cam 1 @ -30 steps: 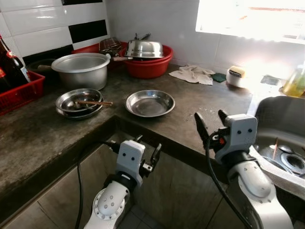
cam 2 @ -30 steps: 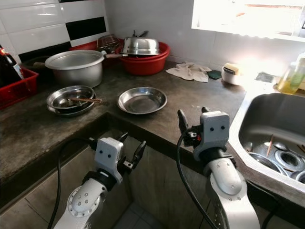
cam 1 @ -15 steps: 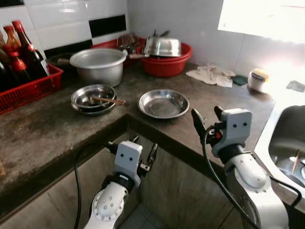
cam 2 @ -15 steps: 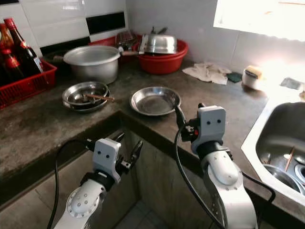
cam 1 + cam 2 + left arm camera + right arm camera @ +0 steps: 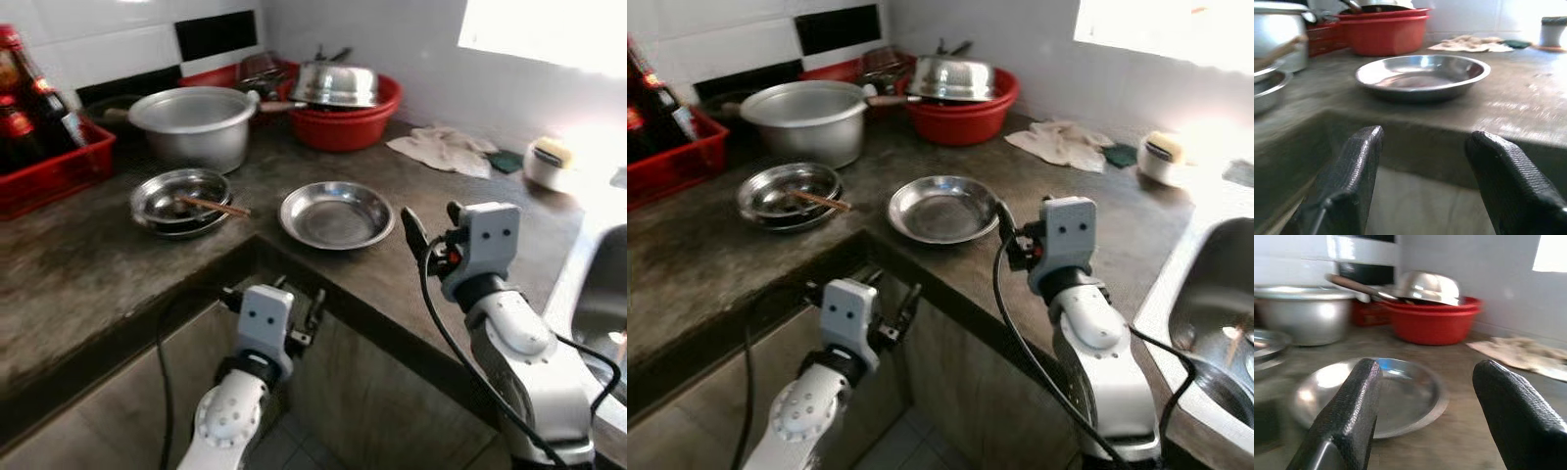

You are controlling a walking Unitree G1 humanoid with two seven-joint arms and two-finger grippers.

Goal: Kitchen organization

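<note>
View's swung back a touch since half a sec ago — camera, not the things: the sink has slid mostly out of frame. On the bench (image 5: 88, 284), the empty steel plate (image 5: 337, 213) lies by the inner corner edge. Right gripper (image 5: 431, 221) has come nearer it, fingers released, nothing held; left gripper (image 5: 279, 299) hangs below the bench edge, fingers spread too. I'd say approach phase, grasp not begun. Bottle labels in the red crate (image 5: 54, 166) — too blurred to read.
</note>
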